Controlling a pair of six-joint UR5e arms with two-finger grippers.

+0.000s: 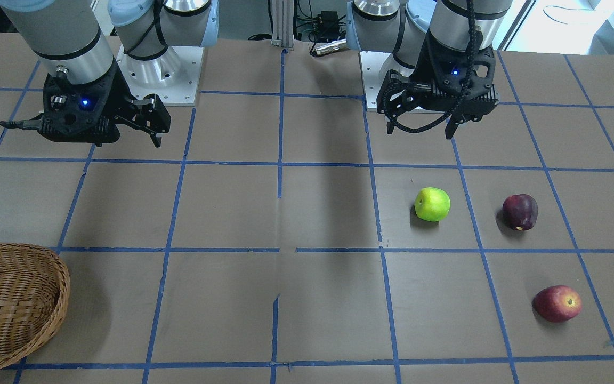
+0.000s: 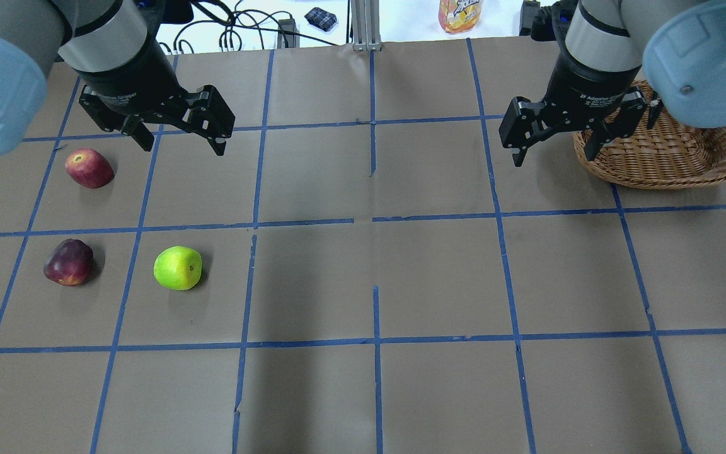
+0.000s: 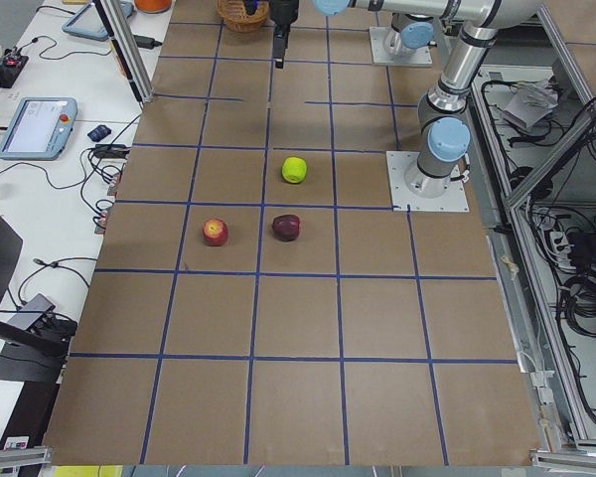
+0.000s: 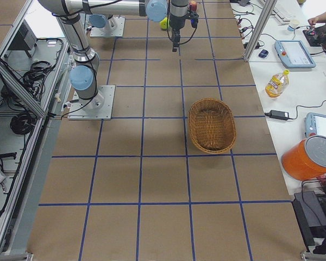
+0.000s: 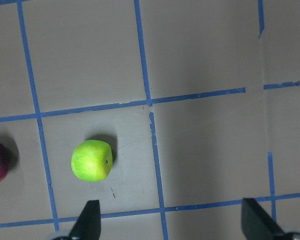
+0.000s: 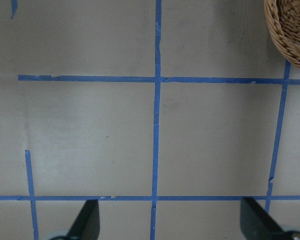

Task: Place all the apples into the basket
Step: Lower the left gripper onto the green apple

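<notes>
Three apples lie on the table on my left side. The yellow-green apple (image 2: pixel 178 268) (image 1: pixel 432 204) (image 5: pixel 92 160) is nearest the middle. The maroon apple (image 2: pixel 69 262) (image 1: pixel 520 212) lies beside it, further out. The red apple (image 2: pixel 89 168) (image 1: pixel 557 303) is further forward. My left gripper (image 2: pixel 183 142) (image 1: pixel 420 130) is open and empty, raised above the table, nearest the yellow-green apple. The wicker basket (image 2: pixel 672 170) (image 1: pixel 46 330) (image 4: pixel 212 148) stands at the far right. My right gripper (image 2: pixel 553 154) (image 1: pixel 79 133) is open and empty, raised above bare table.
The brown table carries a blue tape grid. Both arm base plates (image 1: pixel 158 80) (image 1: pixel 376 80) sit at the robot's edge. An orange bottle (image 2: pixel 460 14), cables and tablets lie beyond the table's far edge. A basket corner (image 6: pixel 290 30) shows in the right wrist view.
</notes>
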